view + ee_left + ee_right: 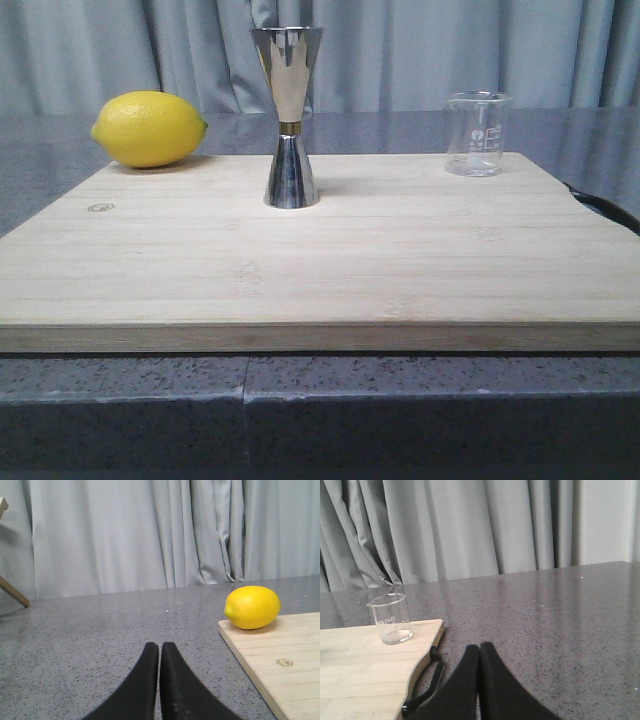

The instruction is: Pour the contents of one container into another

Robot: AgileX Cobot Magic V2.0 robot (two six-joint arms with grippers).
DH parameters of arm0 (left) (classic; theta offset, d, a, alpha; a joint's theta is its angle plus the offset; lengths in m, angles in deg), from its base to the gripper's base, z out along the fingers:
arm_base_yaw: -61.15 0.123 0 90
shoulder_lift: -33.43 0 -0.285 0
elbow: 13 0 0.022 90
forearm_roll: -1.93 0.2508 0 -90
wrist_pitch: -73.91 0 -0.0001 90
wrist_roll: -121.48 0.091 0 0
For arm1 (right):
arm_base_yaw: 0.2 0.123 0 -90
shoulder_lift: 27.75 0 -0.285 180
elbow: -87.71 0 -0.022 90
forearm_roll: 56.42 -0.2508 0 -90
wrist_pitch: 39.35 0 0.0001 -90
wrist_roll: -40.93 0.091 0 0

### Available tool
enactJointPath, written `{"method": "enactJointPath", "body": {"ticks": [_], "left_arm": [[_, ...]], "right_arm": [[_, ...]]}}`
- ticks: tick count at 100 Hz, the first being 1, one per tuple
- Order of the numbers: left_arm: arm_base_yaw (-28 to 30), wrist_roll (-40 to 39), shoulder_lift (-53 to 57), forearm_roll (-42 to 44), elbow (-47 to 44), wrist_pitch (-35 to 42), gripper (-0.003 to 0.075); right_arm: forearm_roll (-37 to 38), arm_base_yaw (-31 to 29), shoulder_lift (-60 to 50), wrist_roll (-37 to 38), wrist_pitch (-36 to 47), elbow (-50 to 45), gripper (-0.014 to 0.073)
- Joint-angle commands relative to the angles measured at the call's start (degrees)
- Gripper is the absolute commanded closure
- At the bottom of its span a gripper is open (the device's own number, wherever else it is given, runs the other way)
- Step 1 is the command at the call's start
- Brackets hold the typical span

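A small clear glass beaker [478, 134] with white marks stands upright at the far right of the wooden board [320, 270]; it also shows in the right wrist view, the beaker [392, 619] near the board's corner. A shiny steel jigger [289, 118] stands upright at the board's middle back. My left gripper [159, 646] is shut and empty over the grey counter, left of the board. My right gripper [480, 647] is shut and empty over the counter, right of the board. Neither gripper shows in the front view.
A yellow lemon [149, 128] lies at the board's far left corner, the same lemon [252, 607] seen in the left wrist view. A black strap handle [427, 680] loops off the board's right edge. Grey curtains hang behind the counter.
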Motion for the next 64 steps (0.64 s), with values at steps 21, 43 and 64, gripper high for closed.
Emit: {"method": "enactJointPath", "body": {"ticks": [21, 43, 64], "left_arm": [[0.1, 0.0, 1.4, -0.6, -0.2, 4.1, 0.0739], [0.1, 0.0, 1.4, -0.6, -0.2, 4.1, 0.0739], [0.1, 0.0, 1.4, -0.6, -0.2, 4.1, 0.0739]], "right_arm": [[-2.4, -0.2, -1.3, -1.1, 4.2, -1.6, 0.066], [-2.4, -0.2, -1.3, -1.1, 4.2, -1.6, 0.066], [-2.4, -0.2, -1.3, -1.1, 4.2, -1.6, 0.066]]}}
